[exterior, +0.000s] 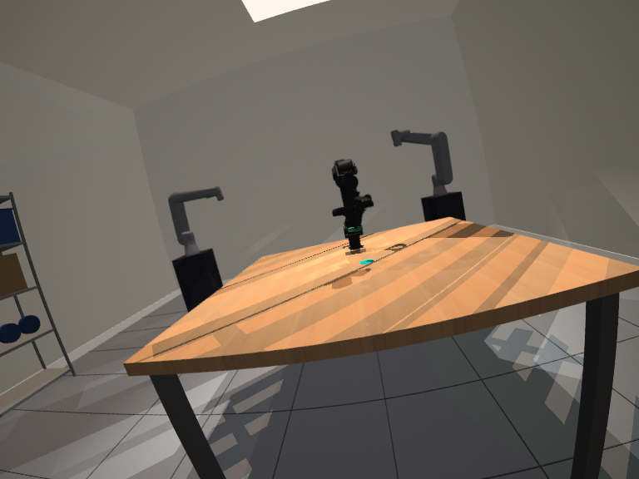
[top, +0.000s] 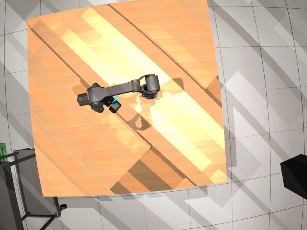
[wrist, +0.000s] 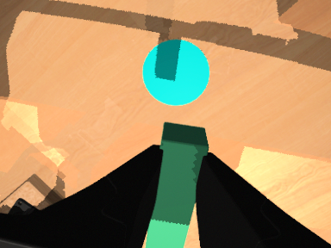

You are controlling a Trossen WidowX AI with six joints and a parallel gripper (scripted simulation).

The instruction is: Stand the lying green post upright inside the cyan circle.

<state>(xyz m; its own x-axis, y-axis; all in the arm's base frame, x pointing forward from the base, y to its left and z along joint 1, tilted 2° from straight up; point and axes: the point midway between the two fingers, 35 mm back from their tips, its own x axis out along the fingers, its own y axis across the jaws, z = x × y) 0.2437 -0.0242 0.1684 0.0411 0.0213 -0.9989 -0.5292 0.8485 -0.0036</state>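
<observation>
behind you-facing gray walls (exterior: 289, 123), one wood table (top: 74, 153) (exterior: 413, 309) (wrist: 86, 77) carries your one dark arm (top: 118, 89) (exterior: 350, 195). in the exterior view you have one shelf (exterior: 47, 298) at the side and two gray arms (exterior: 178, 214) (exterior: 441, 155) past the table, on two black boxes (exterior: 198, 278) (exterior: 443, 206). from the top, your arm and gripper (top: 111, 104) (exterior: 354, 232) (wrist: 179, 158) partly hide the one cyan circle (top: 114, 99) (exterior: 366, 261) (wrist: 190, 77). your gripper is clenched on the one green post (exterior: 354, 229) (wrist: 178, 185), which sits between its two fingers, one end poking past the tips. the post is off the table, apart from the circle; you cannot tell its exact tilt. a shadow crosses the circle.
</observation>
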